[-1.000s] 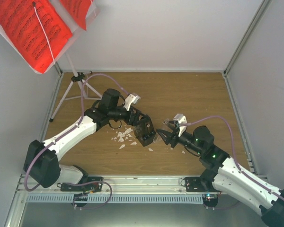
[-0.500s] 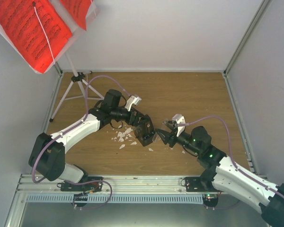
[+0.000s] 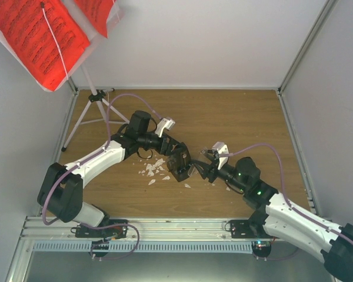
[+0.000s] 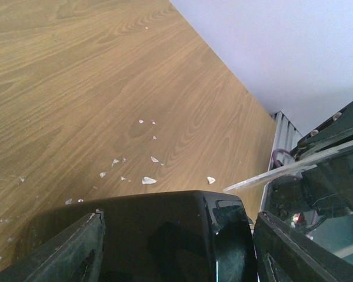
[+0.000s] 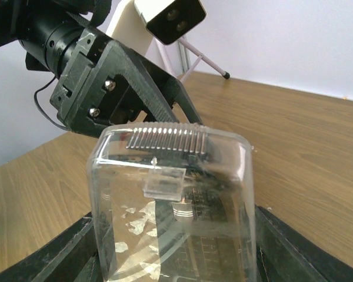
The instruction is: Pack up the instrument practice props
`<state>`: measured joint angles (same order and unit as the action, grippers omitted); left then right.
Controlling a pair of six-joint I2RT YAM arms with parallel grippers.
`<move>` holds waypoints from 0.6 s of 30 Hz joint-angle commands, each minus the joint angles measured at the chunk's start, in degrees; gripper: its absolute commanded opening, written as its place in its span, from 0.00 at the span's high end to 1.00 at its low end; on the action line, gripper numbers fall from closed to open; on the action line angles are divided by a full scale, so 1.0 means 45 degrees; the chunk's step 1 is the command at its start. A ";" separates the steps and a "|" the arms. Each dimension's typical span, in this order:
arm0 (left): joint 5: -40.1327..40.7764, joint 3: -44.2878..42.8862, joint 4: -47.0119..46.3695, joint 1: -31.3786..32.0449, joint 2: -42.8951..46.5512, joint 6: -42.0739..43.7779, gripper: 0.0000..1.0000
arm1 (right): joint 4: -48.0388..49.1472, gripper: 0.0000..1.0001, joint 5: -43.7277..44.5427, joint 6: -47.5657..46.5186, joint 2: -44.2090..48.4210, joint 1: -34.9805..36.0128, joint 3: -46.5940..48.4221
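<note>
The small black metronome (image 3: 180, 166) is off the table, with my left gripper (image 3: 175, 160) shut on its black body (image 4: 159, 229) between both fingers (image 4: 65, 252). My right gripper (image 3: 201, 170) is shut on a clear plastic cover (image 5: 170, 200). The cover's open end meets the metronome, whose scale and pendulum weight show through it. The white music stand (image 3: 95, 96) stands at the far left corner on thin tripod legs. Bright red sheets of printed music (image 3: 29, 29) cover its tray.
Small white crumbs (image 3: 155, 169) lie scattered on the wooden table under the left gripper, and show in the left wrist view as crumbs (image 4: 148, 180). White walls close in the table on three sides. A metal rail (image 3: 165, 235) runs along the near edge.
My right gripper has barely moved, with the clear cover still at the metronome. The left arm's elbow has shifted right; its gripper stays in place.
</note>
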<state>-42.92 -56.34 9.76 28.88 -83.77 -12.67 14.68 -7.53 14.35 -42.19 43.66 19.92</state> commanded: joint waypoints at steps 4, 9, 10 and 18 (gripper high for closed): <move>-0.0502 -0.0645 -0.0816 -0.0169 -0.0249 -0.0218 0.25 | 0.1003 0.41 0.0307 -0.0321 -0.0411 0.0116 -0.0150; -0.0519 -0.0693 -0.0726 -0.0168 -0.0441 -0.0198 0.28 | 0.1249 0.41 0.0370 -0.0261 -0.0563 0.0122 -0.0273; -0.0521 -0.0700 -0.0692 -0.0169 -0.0479 -0.0167 0.30 | 0.1323 0.41 0.0358 -0.0245 -0.0609 0.0122 -0.0302; -0.0466 -0.0746 -0.0447 -0.0156 -0.0636 -0.0019 0.33 | 0.2178 0.41 0.0490 -0.0293 -0.0916 0.0119 -0.0538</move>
<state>-44.34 -58.08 9.10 28.45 -85.86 -13.47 19.42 -6.46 13.74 -45.80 43.70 18.39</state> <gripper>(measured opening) 0.676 0.612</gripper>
